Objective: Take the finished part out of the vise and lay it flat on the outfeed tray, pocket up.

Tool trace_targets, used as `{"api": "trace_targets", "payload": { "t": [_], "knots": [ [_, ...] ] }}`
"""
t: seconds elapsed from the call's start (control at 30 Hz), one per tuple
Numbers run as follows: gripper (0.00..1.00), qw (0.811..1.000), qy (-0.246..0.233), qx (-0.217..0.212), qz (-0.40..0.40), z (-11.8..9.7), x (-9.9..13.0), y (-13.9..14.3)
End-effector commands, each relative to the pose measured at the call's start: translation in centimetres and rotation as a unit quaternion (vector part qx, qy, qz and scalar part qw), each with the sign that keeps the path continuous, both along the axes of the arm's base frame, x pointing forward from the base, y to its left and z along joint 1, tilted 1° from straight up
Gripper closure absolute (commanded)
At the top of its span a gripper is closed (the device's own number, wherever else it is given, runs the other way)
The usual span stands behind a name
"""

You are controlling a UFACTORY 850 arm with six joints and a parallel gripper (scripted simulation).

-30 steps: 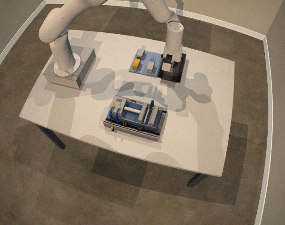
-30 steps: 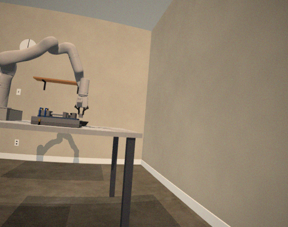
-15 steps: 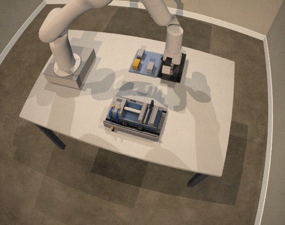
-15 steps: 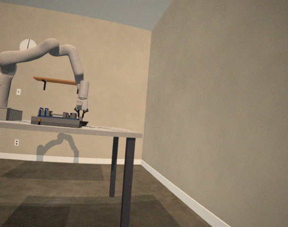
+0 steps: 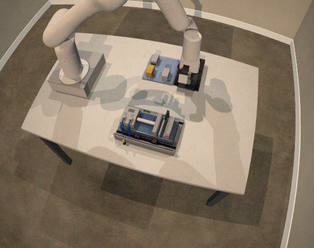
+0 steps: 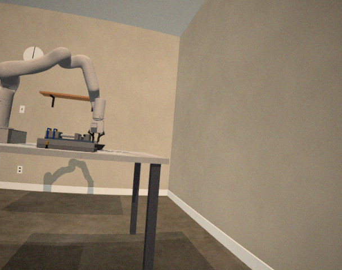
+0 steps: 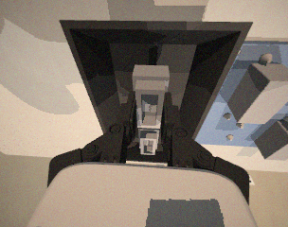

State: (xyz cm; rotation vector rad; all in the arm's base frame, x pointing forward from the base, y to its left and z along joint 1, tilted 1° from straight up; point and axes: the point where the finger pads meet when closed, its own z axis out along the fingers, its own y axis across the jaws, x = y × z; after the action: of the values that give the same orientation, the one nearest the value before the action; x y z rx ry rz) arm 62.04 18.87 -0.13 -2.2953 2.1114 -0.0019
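Note:
My gripper (image 7: 150,102) is shut on the finished part (image 7: 150,96), a small grey block with a pocket. It holds the part low inside the black outfeed tray (image 7: 153,71), close to the tray floor; I cannot tell whether the part touches it. From above, the gripper (image 5: 186,76) and part sit over the black tray at the table's far side. The vise (image 5: 149,128) stands nearer the front with its jaws empty. In the side view the gripper (image 6: 97,135) is down at tray height.
A blue fixture plate (image 5: 160,70) with grey blocks and a yellow block (image 5: 150,70) lies directly left of the tray; it also shows in the wrist view (image 7: 258,104). The arm's grey base block (image 5: 77,73) is at the far left.

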Motion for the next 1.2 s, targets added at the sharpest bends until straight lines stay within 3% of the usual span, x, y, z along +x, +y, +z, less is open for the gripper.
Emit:
{"api": "trace_targets", "payload": {
  "t": [0.0,1.17],
  "knots": [
    [1.00,1.000,-0.001,0.000,0.000,-0.26,0.12,0.04],
    [1.00,1.000,-0.001,0.000,0.000,-0.56,0.12,0.05]
  ]
}}
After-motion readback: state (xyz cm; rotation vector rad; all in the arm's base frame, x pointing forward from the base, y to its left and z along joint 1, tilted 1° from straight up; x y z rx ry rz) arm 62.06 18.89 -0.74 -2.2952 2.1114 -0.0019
